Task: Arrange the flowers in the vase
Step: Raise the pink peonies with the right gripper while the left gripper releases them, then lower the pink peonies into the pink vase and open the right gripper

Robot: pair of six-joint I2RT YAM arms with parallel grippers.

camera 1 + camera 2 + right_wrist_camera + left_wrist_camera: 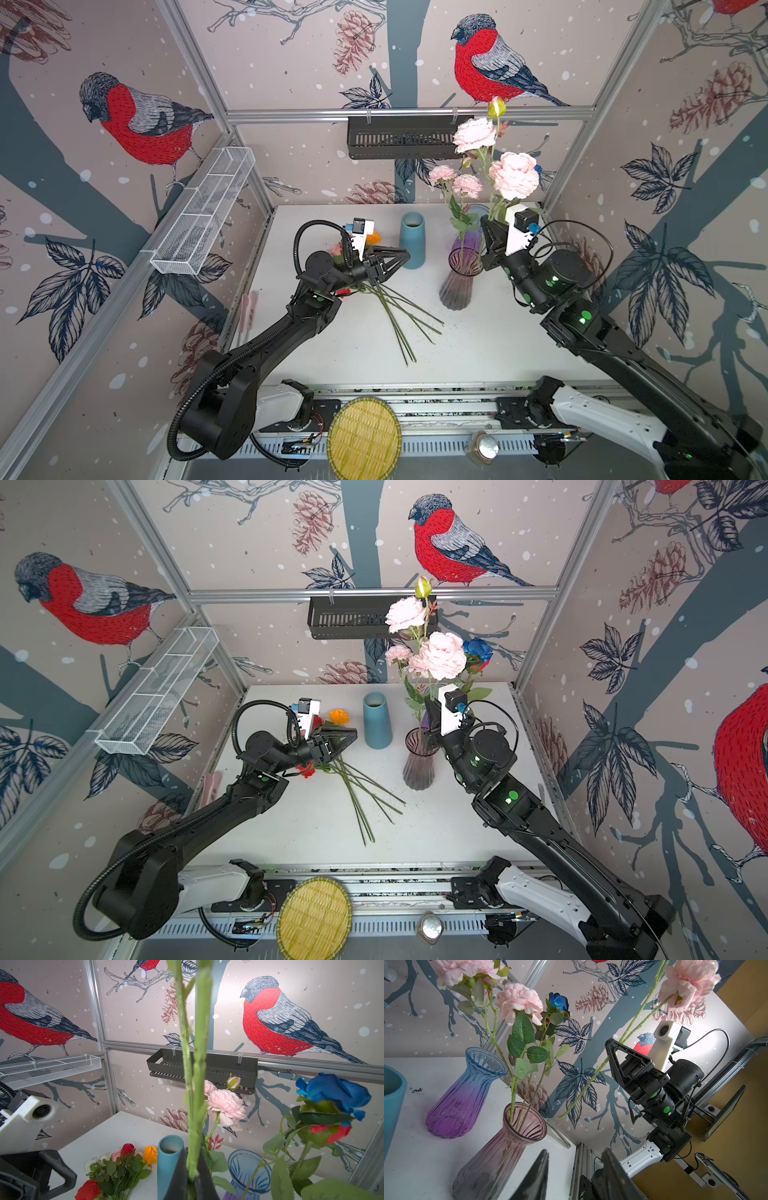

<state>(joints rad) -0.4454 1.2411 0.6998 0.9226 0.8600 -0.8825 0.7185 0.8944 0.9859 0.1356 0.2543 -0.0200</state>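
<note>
And the right end effector (610, 1043) was clamped tight on the stem of a pink peony (515, 174), bloom up high. The cut end hung just beside the rim of the smoky pink vase (457, 286), not inside it. That vase already carried pink and blue blooms (519, 1001). Over on the other side, the left end effector (401, 254) hovered, jaws partway apart and empty, above the loose flowers (357, 796) lying on the table (478, 353).

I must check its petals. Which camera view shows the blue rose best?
The right wrist view: there the blue rose is large and close. The left wrist view shows it smaller and partly hidden behind leaves. In a top view the blue rose is small yet clear; in a top view the blue rose hides almost wholly behind the pink peony.
</note>
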